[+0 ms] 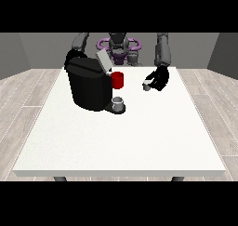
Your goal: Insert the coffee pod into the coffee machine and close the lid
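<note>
We see the hand at the view's right (159,78) with fingers curled round the coffee pod (146,86) at their tips, coffee machine (88,83) lid (103,61) up, well apart at view-left.

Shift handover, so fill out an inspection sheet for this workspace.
Surface: white table, bare across the front.
Job's things: black coffee machine at the view's left, lid raised above its red pod holder; small grey coffee pod held off to its right.
Clutter: grey cup on the machine's base.
Hands: robot hand at the view's right curled on the pod; the other robot hand is hidden behind the machine.
Cables: nothing seen.
Surroundings: wood-plank floor, grey walls.
</note>
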### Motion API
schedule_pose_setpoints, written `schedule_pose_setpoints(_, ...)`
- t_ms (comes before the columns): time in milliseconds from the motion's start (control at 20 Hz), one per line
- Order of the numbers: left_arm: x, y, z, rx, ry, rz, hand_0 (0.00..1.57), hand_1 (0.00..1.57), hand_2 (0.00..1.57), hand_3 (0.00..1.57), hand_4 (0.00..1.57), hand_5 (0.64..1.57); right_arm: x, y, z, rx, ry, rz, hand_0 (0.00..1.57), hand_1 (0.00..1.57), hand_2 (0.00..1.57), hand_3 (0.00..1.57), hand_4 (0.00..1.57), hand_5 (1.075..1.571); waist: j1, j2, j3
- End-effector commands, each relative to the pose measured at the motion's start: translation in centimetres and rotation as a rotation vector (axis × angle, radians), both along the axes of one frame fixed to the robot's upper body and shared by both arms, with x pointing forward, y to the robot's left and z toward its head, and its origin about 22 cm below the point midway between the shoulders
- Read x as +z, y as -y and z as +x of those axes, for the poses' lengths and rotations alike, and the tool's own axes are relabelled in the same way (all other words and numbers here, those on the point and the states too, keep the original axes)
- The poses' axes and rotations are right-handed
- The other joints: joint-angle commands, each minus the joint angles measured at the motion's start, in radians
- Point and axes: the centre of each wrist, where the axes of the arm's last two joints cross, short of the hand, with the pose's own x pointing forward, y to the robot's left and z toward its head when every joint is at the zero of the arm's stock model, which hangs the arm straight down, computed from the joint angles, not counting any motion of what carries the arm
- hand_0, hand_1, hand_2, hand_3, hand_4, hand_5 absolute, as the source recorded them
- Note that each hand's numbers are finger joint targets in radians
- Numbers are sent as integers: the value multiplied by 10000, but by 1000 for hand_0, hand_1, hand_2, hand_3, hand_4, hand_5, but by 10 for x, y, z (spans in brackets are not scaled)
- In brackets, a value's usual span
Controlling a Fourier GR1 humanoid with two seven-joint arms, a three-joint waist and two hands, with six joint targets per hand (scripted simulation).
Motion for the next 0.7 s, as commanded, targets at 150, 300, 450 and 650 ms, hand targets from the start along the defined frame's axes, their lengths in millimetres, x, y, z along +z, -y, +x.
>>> schedule_pose_setpoints(150,65,25,35,-1131,710,-281,1323,1323,1383,1352,581,1571,-18,5,1,-34,-134,229,0,0,0,0,429,1571,-25,-68,2)
schedule_pose_setpoints(300,63,46,33,-1833,61,-351,1258,1258,1321,1297,529,1571,-24,29,3,-551,-1178,331,0,0,0,0,459,1571,518,-1030,3)
schedule_pose_setpoints(450,102,50,48,-2092,889,-211,1252,1252,1329,1292,573,1571,-39,6,-5,-303,-680,69,0,0,0,0,490,1571,227,-559,4)
schedule_pose_setpoints(650,119,53,53,-1824,582,-309,1253,1253,1328,1281,537,1571,-23,34,8,-14,-739,69,0,0,0,0,443,1571,131,-695,1)
